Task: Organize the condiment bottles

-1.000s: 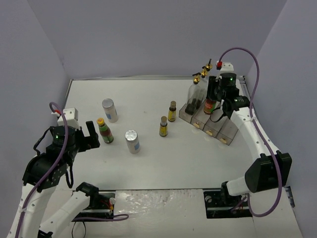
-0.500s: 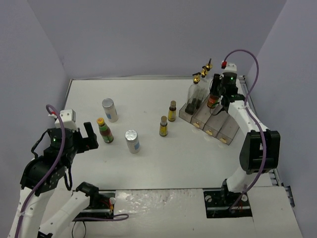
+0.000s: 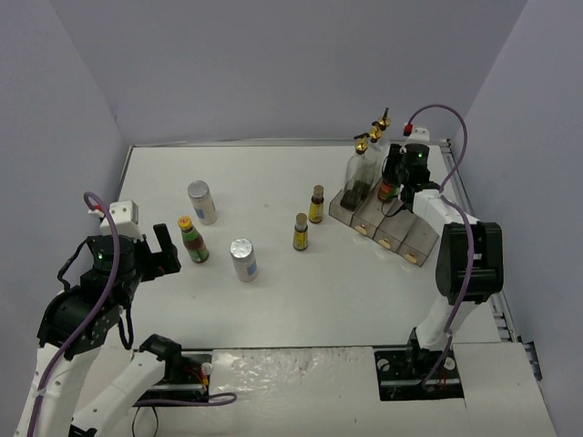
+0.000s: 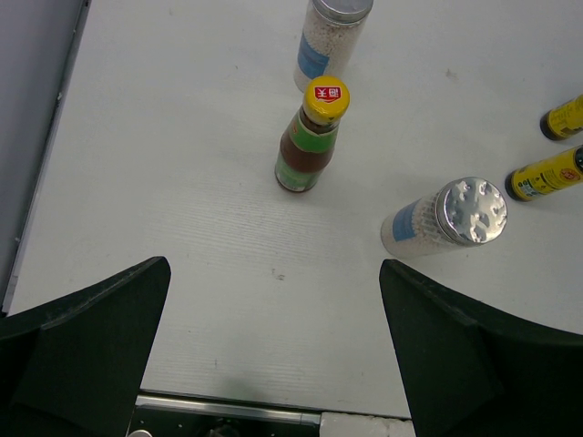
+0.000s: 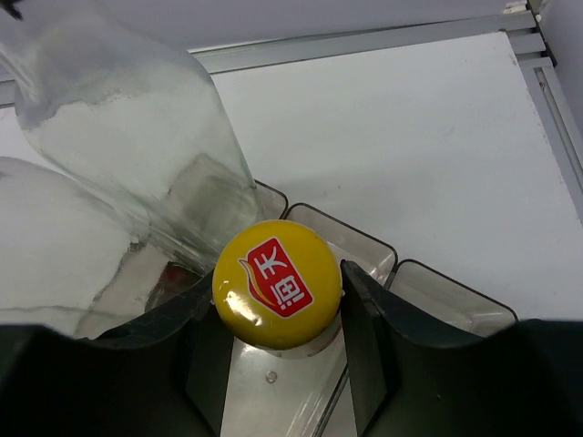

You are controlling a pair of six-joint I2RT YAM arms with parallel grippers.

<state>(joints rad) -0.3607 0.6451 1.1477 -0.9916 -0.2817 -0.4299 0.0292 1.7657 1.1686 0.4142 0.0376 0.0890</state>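
Note:
My right gripper (image 3: 393, 186) is shut on a red-sauce bottle with a yellow cap (image 5: 276, 282) and holds it upright in the clear rack (image 3: 393, 231), in the compartment beside the tall glass bottles (image 3: 363, 169). Two glass bottles stand close on the left in the right wrist view. My left gripper (image 3: 164, 248) is open and empty, just left of the second red-sauce bottle (image 3: 192, 239), which also shows in the left wrist view (image 4: 310, 146). Two white shakers (image 3: 201, 201) (image 3: 243, 259) and two small dark bottles (image 3: 316, 204) (image 3: 301, 231) stand on the table.
The rack's near compartments (image 5: 451, 305) hold nothing. A metal rail (image 3: 455, 187) runs along the table's right edge behind the rack. In the left wrist view the near shaker (image 4: 446, 218) stands just ahead of the right finger.
My right gripper has lowered the red-sauce bottle into the rack, and its forearm has swung in. My left arm has shifted slightly.

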